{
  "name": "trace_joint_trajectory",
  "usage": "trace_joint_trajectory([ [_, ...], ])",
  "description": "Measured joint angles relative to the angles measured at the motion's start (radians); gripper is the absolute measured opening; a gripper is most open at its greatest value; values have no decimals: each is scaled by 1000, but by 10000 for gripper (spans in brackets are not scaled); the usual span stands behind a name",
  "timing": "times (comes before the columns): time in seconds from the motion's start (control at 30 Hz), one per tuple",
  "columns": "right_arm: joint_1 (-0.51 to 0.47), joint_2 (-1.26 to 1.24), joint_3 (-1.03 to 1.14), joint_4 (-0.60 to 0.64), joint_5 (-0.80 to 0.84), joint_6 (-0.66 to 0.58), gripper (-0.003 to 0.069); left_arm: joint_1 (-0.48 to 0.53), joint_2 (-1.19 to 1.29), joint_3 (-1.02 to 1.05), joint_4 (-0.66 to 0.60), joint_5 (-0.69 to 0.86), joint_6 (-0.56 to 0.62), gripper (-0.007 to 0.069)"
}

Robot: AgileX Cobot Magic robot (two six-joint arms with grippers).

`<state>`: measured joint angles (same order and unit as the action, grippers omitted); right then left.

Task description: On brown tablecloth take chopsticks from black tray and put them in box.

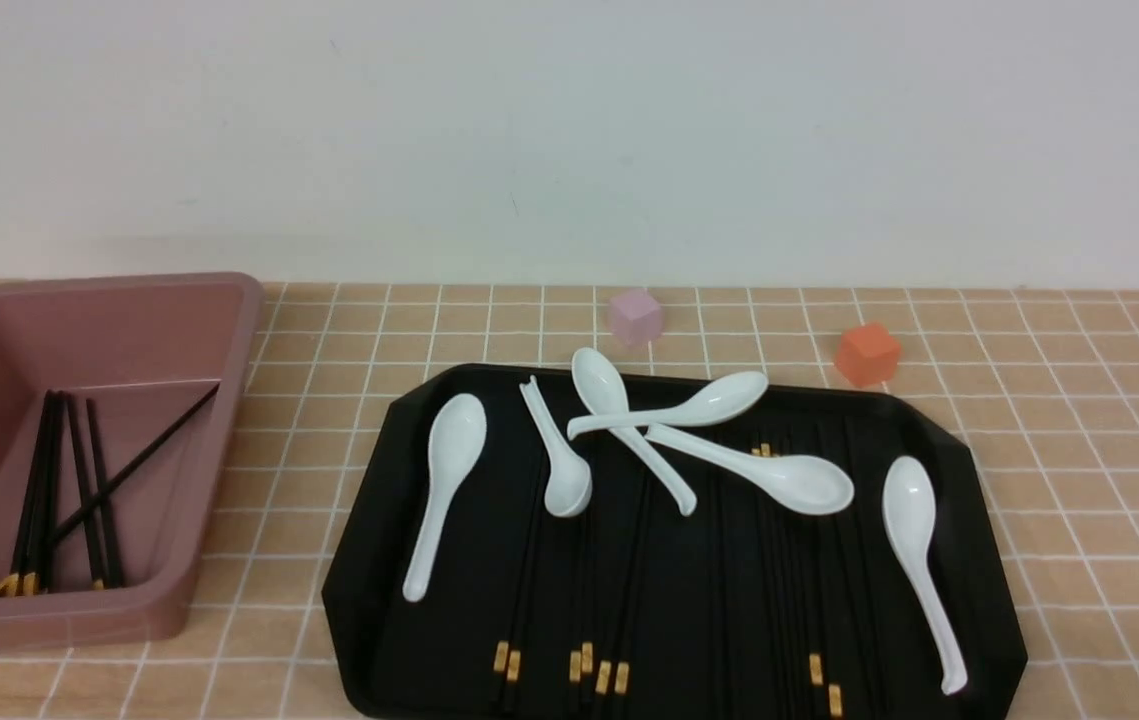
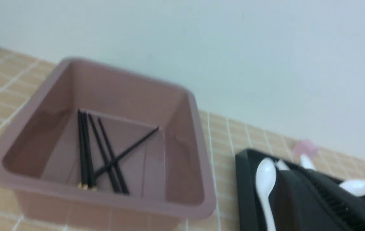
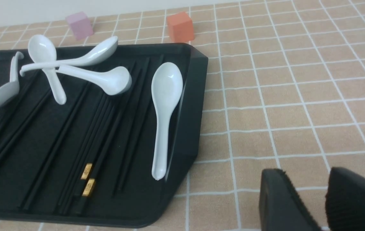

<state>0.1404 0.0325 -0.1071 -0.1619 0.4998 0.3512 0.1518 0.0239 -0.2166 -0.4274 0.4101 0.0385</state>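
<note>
On the brown tablecloth [image 1: 1079, 420] lies the black tray [image 1: 969, 470] with several black chopsticks [image 1: 604, 677] along it, gold bands toward me, partly under white spoons. The mauve box [image 1: 229, 330] at the left holds several more chopsticks [image 1: 79, 480], one lying crossed over the others. Neither gripper shows in the front view. In the left wrist view my left gripper [image 2: 297, 173] is shut and empty, held up in front of the tray, short of it. In the right wrist view my right gripper [image 3: 307, 173] is open and empty above bare cloth, to the right of the tray [image 3: 188, 122].
Several white soup spoons [image 1: 444, 480] lie scattered on the tray, some crossed over each other [image 1: 629, 420]. One spoon [image 3: 164, 106] rests along the tray's right rim. A pink cube [image 1: 635, 316] and an orange cube [image 1: 867, 353] stand behind the tray.
</note>
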Motion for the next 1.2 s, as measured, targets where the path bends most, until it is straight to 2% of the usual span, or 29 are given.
trace_joint_trajectory([
  [0.43, 0, 0, 0, 0, 0, 0, 240, 0, 48, 57, 9, 11, 0, -13],
  [0.53, 0, 0, 0, 0, 0, 0, 240, -18, -2, 113, 58, 10, -8, -13],
  [0.63, 0, 0, 0, 0, 0, 0, 240, -60, -29, 158, 130, 11, -62, -13],
  [0.73, 0, 0, 0, 0, 1, 0, 240, -135, -36, 231, 262, 4, -194, -13],
  [0.9, 0, 0, 0, 0, 1, 0, 240, -196, -36, 245, 375, -19, -342, -12],
  [1.2, 0, 0, 0, 0, 1, 0, 240, -268, -36, 246, 389, -26, -371, -8],
])
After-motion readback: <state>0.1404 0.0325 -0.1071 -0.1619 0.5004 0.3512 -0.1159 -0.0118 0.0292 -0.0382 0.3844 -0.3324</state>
